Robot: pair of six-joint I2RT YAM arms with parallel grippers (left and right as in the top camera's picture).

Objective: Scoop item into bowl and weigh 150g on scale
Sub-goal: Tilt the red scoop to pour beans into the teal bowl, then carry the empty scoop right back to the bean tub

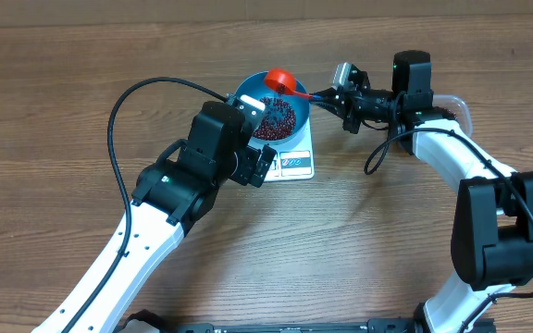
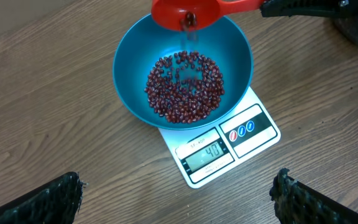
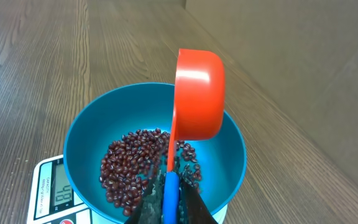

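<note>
Beans (image 2: 184,87) are being poured from a red scoop (image 3: 199,93) into the blue bowl (image 2: 124,56), which is sitting squarely on top of the scale (image 2: 253,134). A few are being caught in mid-fall just under the scoop's lip, while the rest are lying as a shallow maroon layer across the bowl's bottom. The scoop is being held tipped on its side above the rim farthest from the scale's display (image 2: 209,152), and its blue handle (image 3: 171,199) is being gripped by the right tool (image 3: 169,183), whose jaws are being pressed shut on it. The left tool (image 2: 179,196) is being held over the desk (image 2: 55,124) on the display side of the scale, jaws spread wide with nothing between them. The step in hand is being judged as filling and weighing, with a good deal left to add: the display is lit and its digits are hard to read with certainty, yet the figure appears to be well short of the target. The next move is being judged to call for emptying the scoop fully, levelling it, and carrying it away from the scale for another load, perhaps to the clear tub (image 1: 461,104) whose edge is showing beyond the right arm. Near the target, smaller loads and slower tipping would be called for, with the display being watched against overshoot.
</note>
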